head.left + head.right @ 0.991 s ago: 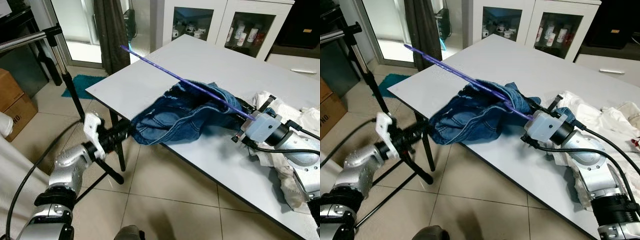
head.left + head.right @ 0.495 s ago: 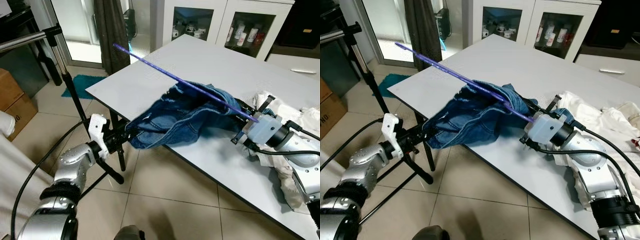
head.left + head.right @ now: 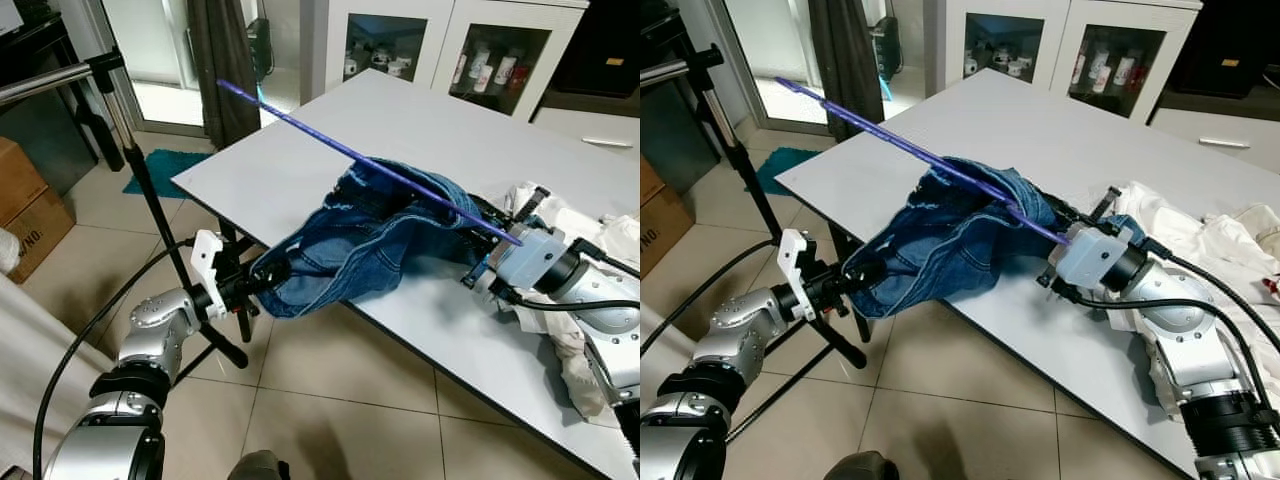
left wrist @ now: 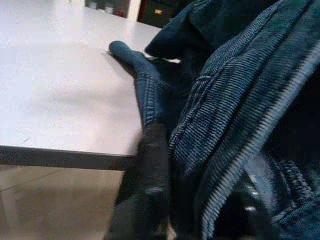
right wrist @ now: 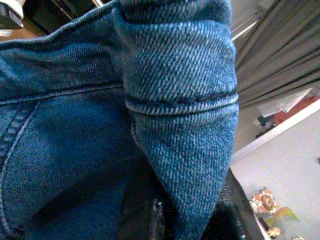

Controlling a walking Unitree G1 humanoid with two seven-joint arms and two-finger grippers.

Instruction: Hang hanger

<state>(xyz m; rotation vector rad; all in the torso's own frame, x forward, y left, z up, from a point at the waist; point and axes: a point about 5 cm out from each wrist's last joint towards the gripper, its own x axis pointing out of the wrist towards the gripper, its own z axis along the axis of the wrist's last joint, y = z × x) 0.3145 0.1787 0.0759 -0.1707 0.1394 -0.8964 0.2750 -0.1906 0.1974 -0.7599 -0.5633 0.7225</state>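
A long purple hanger (image 3: pixel 330 145) slants up over the white table (image 3: pixel 300 130), its far tip high at the left. A blue denim garment (image 3: pixel 375 235) hangs over it and spills past the table's near edge. At the hanger's near end sits my right gripper (image 3: pixel 482 222), shut on the garment; a denim fold (image 5: pixel 180 100) covers its fingers in the right wrist view. Below the table edge my left gripper (image 3: pixel 262 283) is shut on the garment's lower hem, with ribbed denim (image 4: pixel 225 115) pressed against one dark finger (image 4: pixel 152 165).
A clothes rack with a metal bar (image 3: pixel 55 80) on a black stand (image 3: pixel 150 195) is at the left, near my left arm. White clothes (image 3: pixel 590 225) lie on the table's right. A glass-door cabinet (image 3: pixel 450 40), a dark curtain (image 3: pixel 220 60) and a cardboard box (image 3: pixel 25 205) surround the tiled floor.
My left gripper has moved right toward the table edge, carrying the denim hem. The hanger's far tip has swung up and to the left.
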